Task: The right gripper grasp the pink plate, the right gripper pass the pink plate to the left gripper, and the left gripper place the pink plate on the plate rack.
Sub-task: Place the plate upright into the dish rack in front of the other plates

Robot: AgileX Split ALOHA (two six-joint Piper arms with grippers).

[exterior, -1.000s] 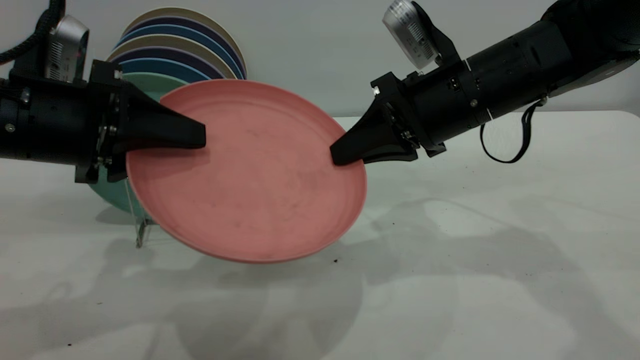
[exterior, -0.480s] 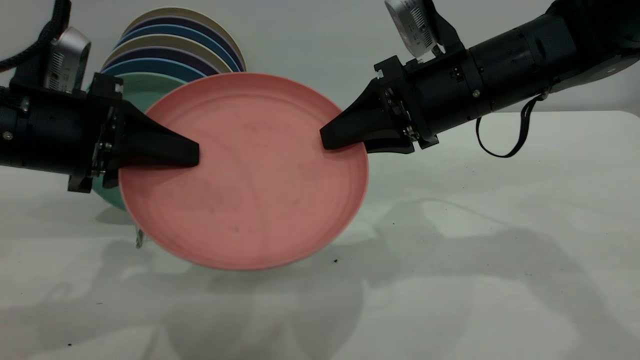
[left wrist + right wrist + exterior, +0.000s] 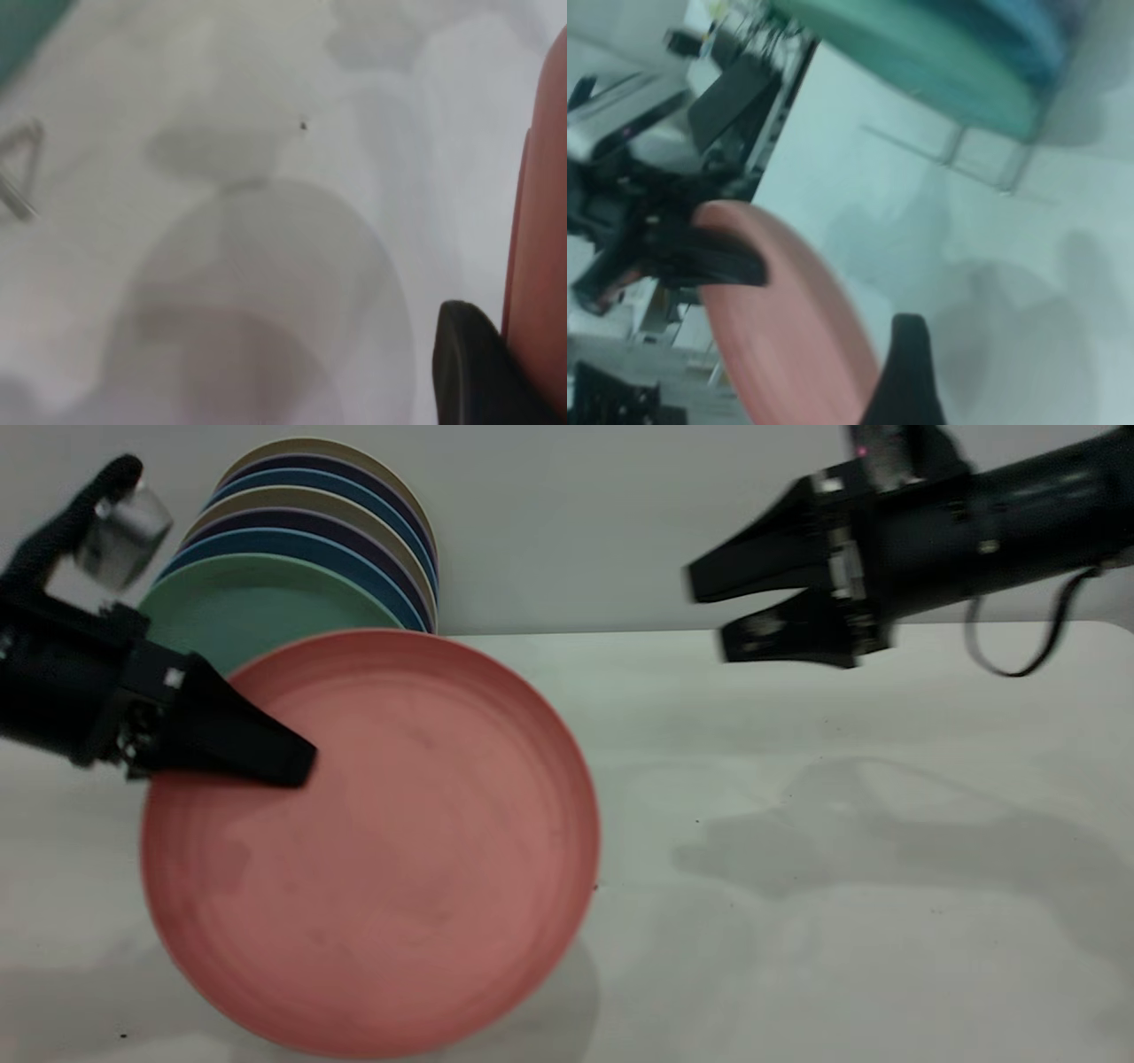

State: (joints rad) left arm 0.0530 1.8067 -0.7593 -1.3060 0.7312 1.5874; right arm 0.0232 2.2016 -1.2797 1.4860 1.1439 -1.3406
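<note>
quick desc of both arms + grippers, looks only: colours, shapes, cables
Left gripper: black, wedge-shaped fingers tapering to blunt tips, on a bulky black arm; a silver camera box sits above the wrist. Right gripper: the same black two-finger wedge form, on a thick black cylindrical arm, with small pale fittings at the finger base and a thin black cord looping below the arm.

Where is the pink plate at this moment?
In the exterior view the pink plate is at the left, held at its upper left rim by the left gripper, in front of the green plate. The open right gripper is apart, upper right.
</note>
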